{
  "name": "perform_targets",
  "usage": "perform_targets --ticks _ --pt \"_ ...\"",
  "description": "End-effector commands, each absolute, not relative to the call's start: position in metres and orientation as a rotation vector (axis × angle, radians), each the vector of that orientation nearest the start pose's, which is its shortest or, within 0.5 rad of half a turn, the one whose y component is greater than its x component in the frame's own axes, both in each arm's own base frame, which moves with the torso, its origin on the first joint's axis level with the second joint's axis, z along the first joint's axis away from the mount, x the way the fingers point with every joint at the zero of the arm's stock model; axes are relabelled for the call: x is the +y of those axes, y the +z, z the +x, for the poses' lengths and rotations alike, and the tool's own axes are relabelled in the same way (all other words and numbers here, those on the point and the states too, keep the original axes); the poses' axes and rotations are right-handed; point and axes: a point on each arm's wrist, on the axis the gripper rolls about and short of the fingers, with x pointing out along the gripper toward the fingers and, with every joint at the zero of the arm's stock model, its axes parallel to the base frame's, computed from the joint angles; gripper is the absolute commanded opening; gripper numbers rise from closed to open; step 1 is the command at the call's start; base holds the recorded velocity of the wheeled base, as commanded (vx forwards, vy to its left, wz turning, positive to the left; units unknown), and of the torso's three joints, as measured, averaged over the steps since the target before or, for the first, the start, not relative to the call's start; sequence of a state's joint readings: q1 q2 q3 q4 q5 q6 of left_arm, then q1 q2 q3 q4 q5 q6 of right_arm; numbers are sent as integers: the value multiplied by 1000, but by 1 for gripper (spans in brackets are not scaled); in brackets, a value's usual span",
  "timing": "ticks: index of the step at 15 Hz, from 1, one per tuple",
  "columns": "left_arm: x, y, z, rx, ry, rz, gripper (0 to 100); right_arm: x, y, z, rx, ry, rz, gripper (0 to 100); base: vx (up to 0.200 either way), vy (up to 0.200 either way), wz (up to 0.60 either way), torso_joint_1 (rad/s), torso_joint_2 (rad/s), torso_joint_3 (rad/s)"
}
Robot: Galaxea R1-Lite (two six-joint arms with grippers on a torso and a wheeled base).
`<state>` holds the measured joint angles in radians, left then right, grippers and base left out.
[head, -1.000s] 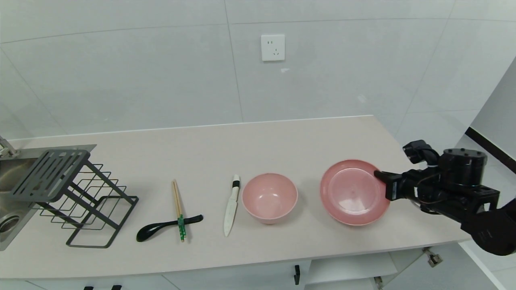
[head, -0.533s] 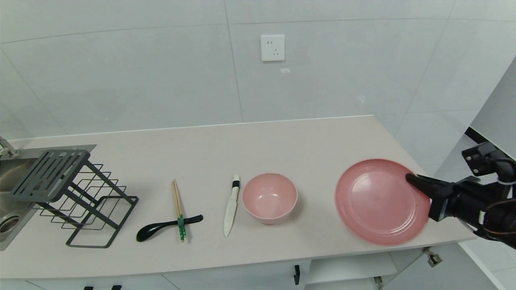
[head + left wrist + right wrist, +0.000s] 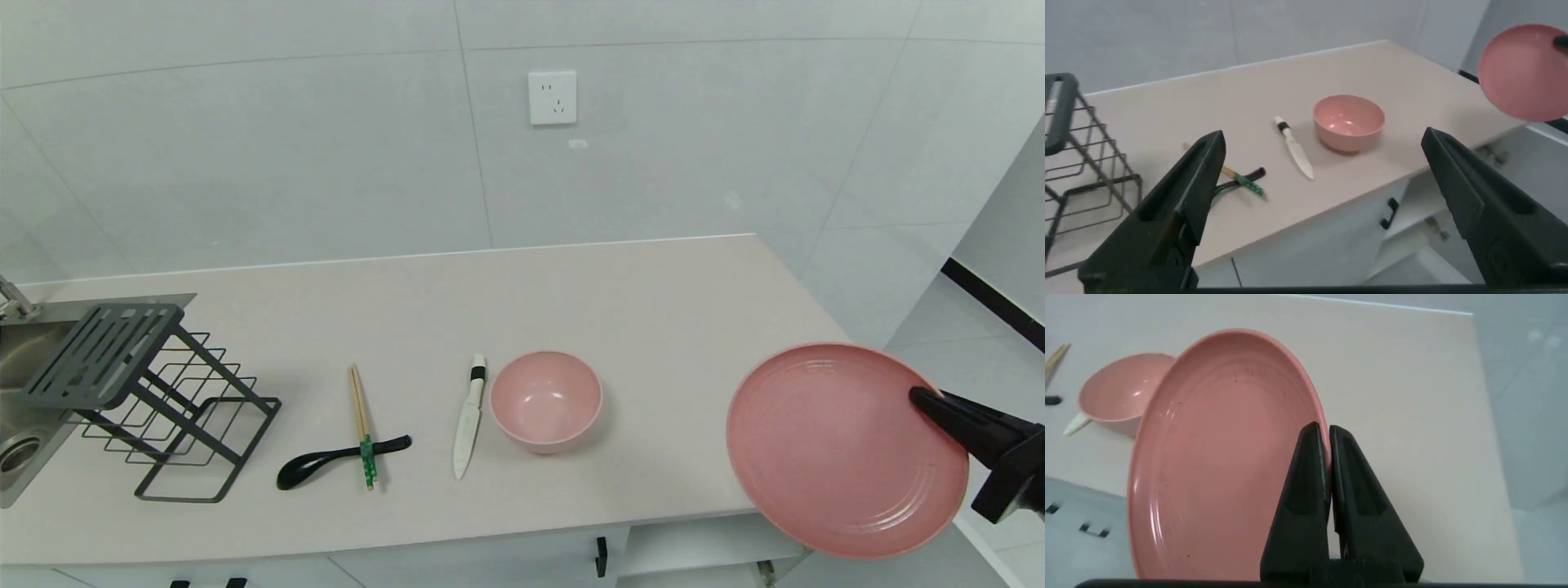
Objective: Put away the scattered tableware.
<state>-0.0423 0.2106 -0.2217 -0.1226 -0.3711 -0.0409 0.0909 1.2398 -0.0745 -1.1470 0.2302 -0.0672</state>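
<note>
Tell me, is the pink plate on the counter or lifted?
Lifted: the right end effector pinches the pink plate at its rim, tilted, off the counter.

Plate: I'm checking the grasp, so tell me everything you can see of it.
The plate is round, pink, plastic-looking and empty, with a shallow raised rim and faint rings inside. It hangs tilted in the air at the right front corner of the counter, touching nothing but the right gripper, which is shut on its rim.
</note>
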Motion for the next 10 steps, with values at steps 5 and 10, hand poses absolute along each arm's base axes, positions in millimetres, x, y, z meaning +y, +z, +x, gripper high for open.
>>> perform_targets --ticks 5,10 --pt "-19 186 75 92 -560 -50 100 10 156 131 -42 298 -69 0 0 0 0 0 0 0" --pt "-24 195 111 166 -565 -57 100 10 159 125 -68 294 -72 0 0 0 0 0 0 0"
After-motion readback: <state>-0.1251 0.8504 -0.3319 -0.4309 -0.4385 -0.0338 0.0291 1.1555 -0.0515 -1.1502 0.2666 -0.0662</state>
